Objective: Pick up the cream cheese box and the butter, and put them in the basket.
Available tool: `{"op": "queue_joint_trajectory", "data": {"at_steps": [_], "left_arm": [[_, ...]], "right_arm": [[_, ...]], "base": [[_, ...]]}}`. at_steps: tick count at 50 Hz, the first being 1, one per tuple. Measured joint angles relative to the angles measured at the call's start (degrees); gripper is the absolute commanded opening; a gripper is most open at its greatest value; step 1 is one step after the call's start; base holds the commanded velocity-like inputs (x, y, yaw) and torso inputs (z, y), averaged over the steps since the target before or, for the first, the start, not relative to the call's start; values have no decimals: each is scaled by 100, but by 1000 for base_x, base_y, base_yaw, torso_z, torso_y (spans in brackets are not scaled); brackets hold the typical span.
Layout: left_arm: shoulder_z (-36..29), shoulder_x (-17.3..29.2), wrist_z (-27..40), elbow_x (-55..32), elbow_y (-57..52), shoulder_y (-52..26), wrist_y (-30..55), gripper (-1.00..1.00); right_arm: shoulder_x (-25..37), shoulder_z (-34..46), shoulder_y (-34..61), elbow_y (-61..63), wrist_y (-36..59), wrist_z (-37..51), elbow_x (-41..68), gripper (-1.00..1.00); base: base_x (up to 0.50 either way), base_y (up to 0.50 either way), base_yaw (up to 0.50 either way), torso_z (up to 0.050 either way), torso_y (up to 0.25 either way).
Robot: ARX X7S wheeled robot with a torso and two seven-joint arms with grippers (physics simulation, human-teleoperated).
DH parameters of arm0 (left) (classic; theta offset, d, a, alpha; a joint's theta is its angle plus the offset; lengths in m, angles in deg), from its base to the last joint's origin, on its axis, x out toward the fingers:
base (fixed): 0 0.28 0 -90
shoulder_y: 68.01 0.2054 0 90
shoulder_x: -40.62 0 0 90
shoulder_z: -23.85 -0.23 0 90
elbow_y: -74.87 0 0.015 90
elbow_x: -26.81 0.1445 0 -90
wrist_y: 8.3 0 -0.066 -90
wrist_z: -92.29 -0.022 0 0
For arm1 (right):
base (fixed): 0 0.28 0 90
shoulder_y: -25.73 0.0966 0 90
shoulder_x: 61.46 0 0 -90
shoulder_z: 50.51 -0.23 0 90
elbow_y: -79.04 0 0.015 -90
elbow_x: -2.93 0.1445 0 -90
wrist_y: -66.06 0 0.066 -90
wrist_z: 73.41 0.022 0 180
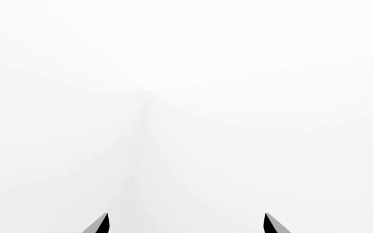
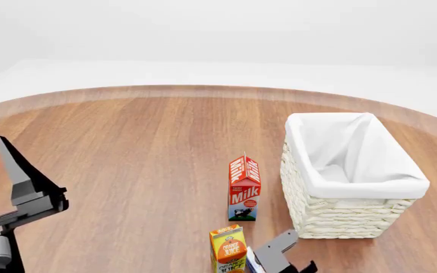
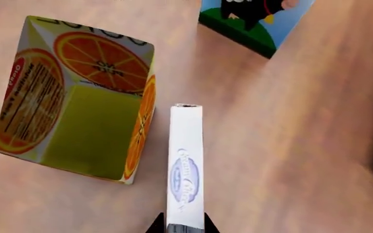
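Smooth wood-grain table (image 2: 127,153) — woven basket (image 2: 332,213) with white cloth liner (image 2: 355,153) — printed cardboard-like milk carton (image 2: 244,187).

A round wooden table (image 2: 143,153) filled most of the head view, its warm brown grain running from the lower edge up toward the middle of the frame. Its curved rim arced across the upper third, from the far left to the right edge. Beyond the rim lay a plain white floor (image 2: 203,71), which blended into a featureless white wall (image 2: 218,28) along the top. The light was soft and even, with faint shadows on the wood. No windows or other furniture showed.
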Motion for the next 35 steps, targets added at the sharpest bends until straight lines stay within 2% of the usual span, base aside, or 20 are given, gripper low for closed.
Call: {"op": "queue_joint_trajectory", "data": {"at_steps": [19,35], "left_arm": [[-36,30,13,-21,9,-6,29,100],[-60,57,25,-22,-20,16,45,100]], "right_arm": [[116,132,-32,173,-104,51,-96,-100],[899,-665,-488,2460,373,1114,655,-100]], "base": [[0,0,0,0,0],[0,0,0,0,1]]}}
